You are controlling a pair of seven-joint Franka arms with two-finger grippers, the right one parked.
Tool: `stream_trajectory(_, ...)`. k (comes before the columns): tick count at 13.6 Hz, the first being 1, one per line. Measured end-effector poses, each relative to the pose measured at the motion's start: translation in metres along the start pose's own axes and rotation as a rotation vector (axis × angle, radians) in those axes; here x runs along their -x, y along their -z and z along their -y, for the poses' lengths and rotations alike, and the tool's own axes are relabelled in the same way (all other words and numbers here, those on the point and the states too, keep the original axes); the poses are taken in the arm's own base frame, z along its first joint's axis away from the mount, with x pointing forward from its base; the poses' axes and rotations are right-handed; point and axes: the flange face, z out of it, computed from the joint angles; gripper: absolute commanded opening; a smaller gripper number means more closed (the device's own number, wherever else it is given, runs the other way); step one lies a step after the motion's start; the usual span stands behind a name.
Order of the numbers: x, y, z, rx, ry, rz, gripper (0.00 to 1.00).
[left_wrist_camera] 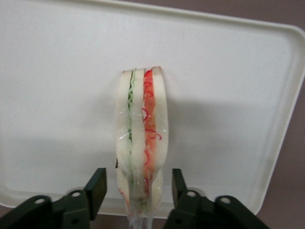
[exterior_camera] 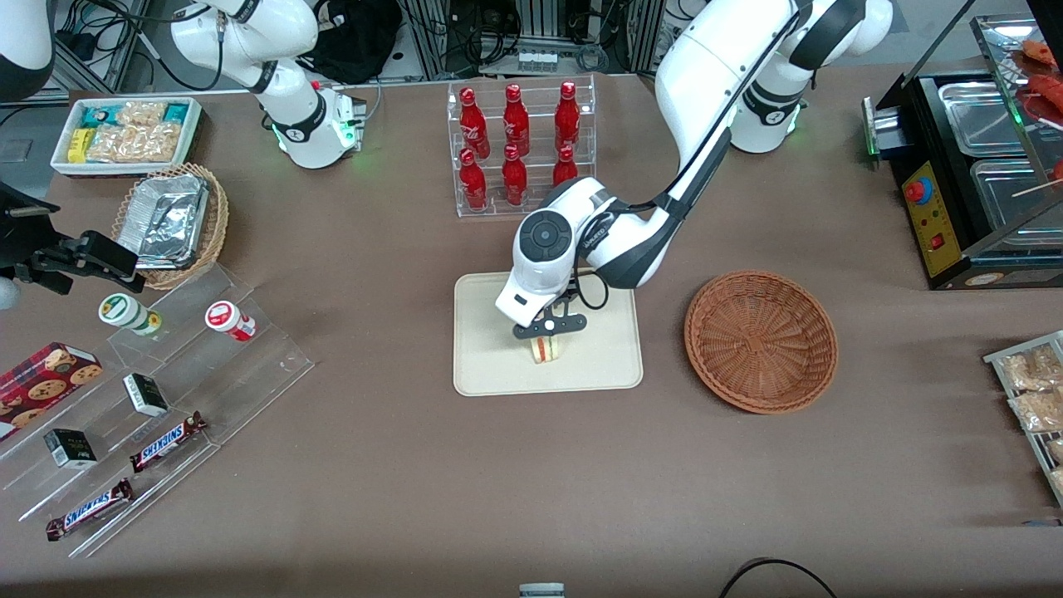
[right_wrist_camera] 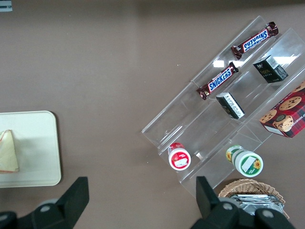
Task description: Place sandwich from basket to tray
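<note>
The sandwich (exterior_camera: pixel 546 350), a wedge of white bread with red and green filling, stands on edge on the cream tray (exterior_camera: pixel 490 332). It shows close up in the left wrist view (left_wrist_camera: pixel 143 129), resting on the tray (left_wrist_camera: pixel 57 95). My left gripper (exterior_camera: pixel 548 330) is just above it, over the tray. In the left wrist view the gripper (left_wrist_camera: pixel 138 180) is open: its fingers (left_wrist_camera: pixel 97 185) stand on either side of the sandwich with a small gap on each side. The reddish-brown basket (exterior_camera: pixel 760 340) holds nothing and sits beside the tray toward the working arm's end. The right wrist view also shows the sandwich (right_wrist_camera: pixel 8 151) on the tray (right_wrist_camera: pixel 40 143).
A clear rack of red bottles (exterior_camera: pixel 519 145) stands farther from the front camera than the tray. A tan wicker basket with foil containers (exterior_camera: pixel 170 220), a white bin of snacks (exterior_camera: pixel 124 133) and a clear stepped stand with snack bars (exterior_camera: pixel 149 415) lie toward the parked arm's end. A black food warmer (exterior_camera: pixel 972 174) stands at the working arm's end.
</note>
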Motion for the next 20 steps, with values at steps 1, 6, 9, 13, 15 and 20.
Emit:
stream_trajectory(1,-0.001,0.01,-0.001,0.006,-0.004,-0.015,1.0)
stream_trajectory(6,0.006,0.088,0.017,-0.074,0.013,-0.028,1.0)
stream_trajectory(9,-0.01,0.121,0.05,-0.141,0.086,-0.03,1.0)
stream_trajectory(13,-0.053,0.138,0.111,-0.186,0.08,0.003,1.0)
stream_trajectory(15,-0.078,0.145,0.157,-0.197,0.042,0.031,1.0)
stream_trajectory(20,-0.11,0.179,0.278,-0.197,-0.063,0.094,1.0)
